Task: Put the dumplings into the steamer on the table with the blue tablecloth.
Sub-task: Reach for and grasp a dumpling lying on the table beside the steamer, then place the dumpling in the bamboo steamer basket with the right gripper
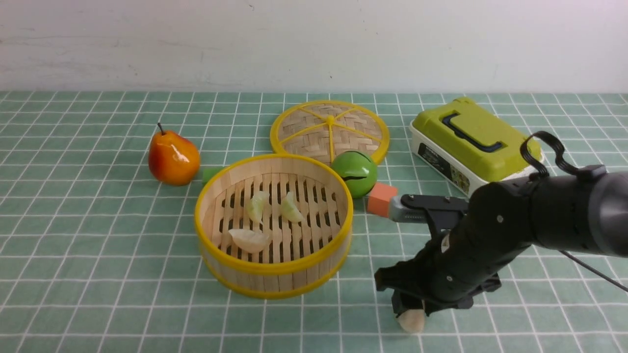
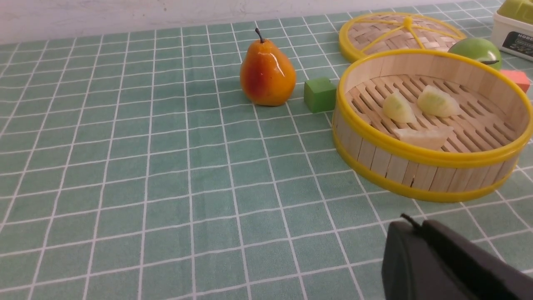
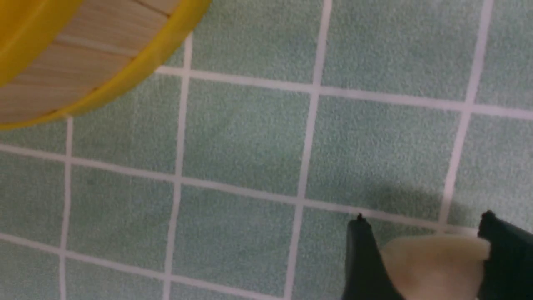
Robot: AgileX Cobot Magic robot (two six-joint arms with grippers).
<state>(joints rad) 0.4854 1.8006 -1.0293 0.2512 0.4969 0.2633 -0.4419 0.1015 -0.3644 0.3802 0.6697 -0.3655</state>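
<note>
The steamer [image 1: 274,280] stands mid-table on the teal grid tablecloth [image 1: 98,245]. Three dumplings lie on its slatted floor: two yellowish ones [image 1: 257,205] [image 1: 291,208] and a whiter one [image 1: 250,239]. My right gripper [image 1: 409,314] is low over the cloth, right of and nearer than the steamer. It is closing on the fourth, whitish dumpling [image 3: 433,266], which also shows under the fingers in the front view [image 1: 413,321]. The steamer's wall [image 3: 83,62] is a short way off. My left gripper [image 2: 416,227] shows only in its wrist view, fingers together and empty, high over the cloth.
A pear [image 1: 173,158] and a green block [image 1: 212,174] are left of the steamer. The woven lid [image 1: 329,130] lies behind it. A green ball [image 1: 354,171], an orange block [image 1: 381,198] and a green-lidded white box [image 1: 471,144] are to its right.
</note>
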